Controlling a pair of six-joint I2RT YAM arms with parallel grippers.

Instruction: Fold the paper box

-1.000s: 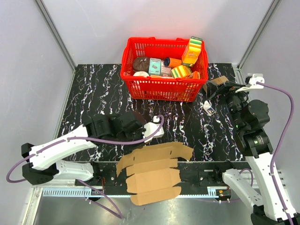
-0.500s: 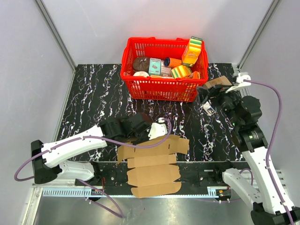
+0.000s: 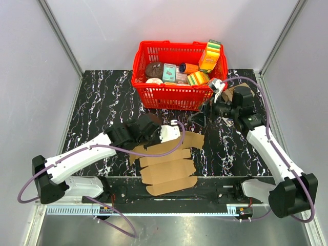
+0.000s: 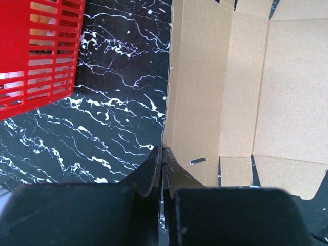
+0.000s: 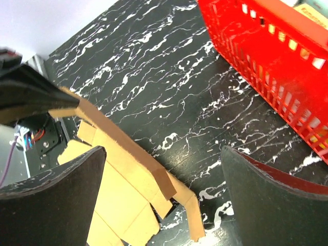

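Mostly flat, unfolded brown paper box (image 3: 166, 173); one flap raised

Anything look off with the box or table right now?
The paper box lies skewed, its near flaps hanging past the front edge of the table. Its far edge is raised off the surface, pinched in the shut left fingers. Nothing looks spilled or torn.

A robot test cell in a lab — plain pale walls (image 3: 154, 20) and aluminium struts (image 3: 60, 36) box in a black marbled worktop (image 3: 102, 97). A white left arm (image 3: 77, 156) and right arm (image 3: 271, 154) are bolted along the bottom edge, while a red basket (image 3: 174, 96) of groceries sits upper centre — staged props.
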